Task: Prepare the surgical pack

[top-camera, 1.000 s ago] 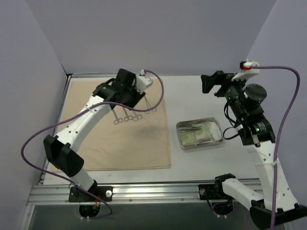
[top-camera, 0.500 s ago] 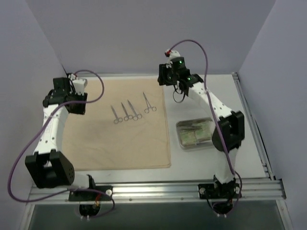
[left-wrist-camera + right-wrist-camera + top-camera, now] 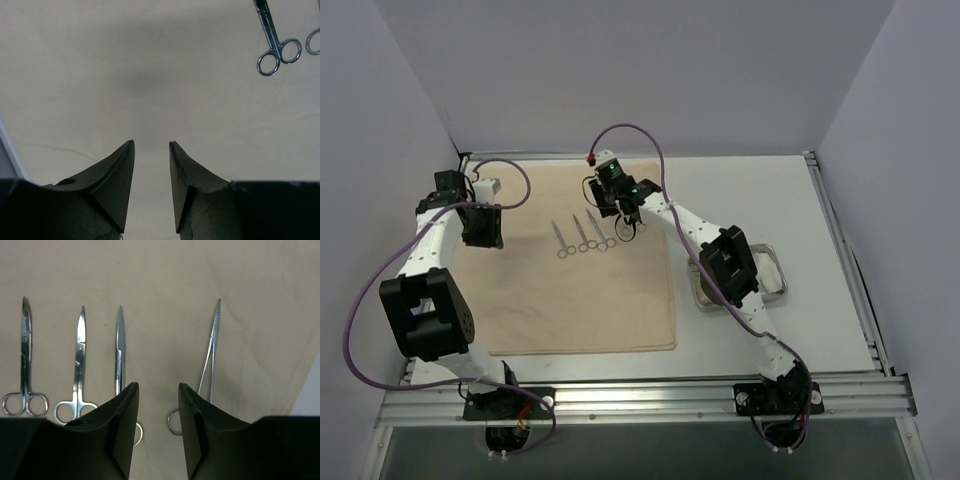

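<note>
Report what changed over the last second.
The left tool swung from above the forceps to near the cloth's left edge. The right tool crossed leftward from beyond the tray to hover over them. Nothing grasped; forceps, cloth, tray unmoved.

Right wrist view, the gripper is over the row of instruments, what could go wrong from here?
The right gripper hovers between the third instrument and the slim forceps; coming down, it may knock either askew. Flat steel on cloth may slip, or the fingers may pinch fabric.
</note>
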Robot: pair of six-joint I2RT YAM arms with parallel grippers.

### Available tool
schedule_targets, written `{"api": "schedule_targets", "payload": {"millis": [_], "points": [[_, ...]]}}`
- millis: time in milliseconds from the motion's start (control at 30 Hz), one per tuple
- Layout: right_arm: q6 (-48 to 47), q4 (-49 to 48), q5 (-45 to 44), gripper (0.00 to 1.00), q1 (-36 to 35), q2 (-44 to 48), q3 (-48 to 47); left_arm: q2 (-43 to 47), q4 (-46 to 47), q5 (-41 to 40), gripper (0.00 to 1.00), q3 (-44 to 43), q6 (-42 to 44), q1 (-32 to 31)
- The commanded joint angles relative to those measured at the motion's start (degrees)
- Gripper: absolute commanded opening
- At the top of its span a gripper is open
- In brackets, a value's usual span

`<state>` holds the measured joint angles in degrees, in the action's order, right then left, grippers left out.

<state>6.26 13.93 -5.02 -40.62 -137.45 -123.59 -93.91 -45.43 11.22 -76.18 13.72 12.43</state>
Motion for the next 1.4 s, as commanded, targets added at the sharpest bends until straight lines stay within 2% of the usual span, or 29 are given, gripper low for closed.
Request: {"api": "schedule_targets", "payload": {"millis": [0, 100, 200, 433, 933, 1367], "points": [[0.6, 2.1, -5.7, 0.33, 3.7, -2.6, -3.5, -0.4, 3.1, 2.9, 0.43, -0.6, -0.4, 0.1], [-1.6, 3.6, -6.1, 0.33, 4.1, -5.3, -5.4, -0.4, 3.8, 2.7, 0.43, 0.0, 0.0, 0.1], [-4.1, 6.6, -5.4, 0.38, 4.0, -8.3, -8.1, -0.8, 4.5, 2.8, 0.43, 0.3, 0.1, 0.1], [-2.8, 7.5, -0.3, 0.39, 5.6, -11.5, -8.6, -2.4, 4.6, 4.2, 0.43, 0.1, -0.1, 0.1], [-3.8, 5.8, -1.1, 0.35, 4.1, -6.0, -11.3, -3.6, 4.7, 4.9, 0.43, 0.3, 0.1, 0.1], [-2.7, 8.5, 0.1, 0.39, 4.2, -9.9, -9.7, -3.4, 4.5, 5.9, 0.43, 0.4, 0.5, 0.1]]}}
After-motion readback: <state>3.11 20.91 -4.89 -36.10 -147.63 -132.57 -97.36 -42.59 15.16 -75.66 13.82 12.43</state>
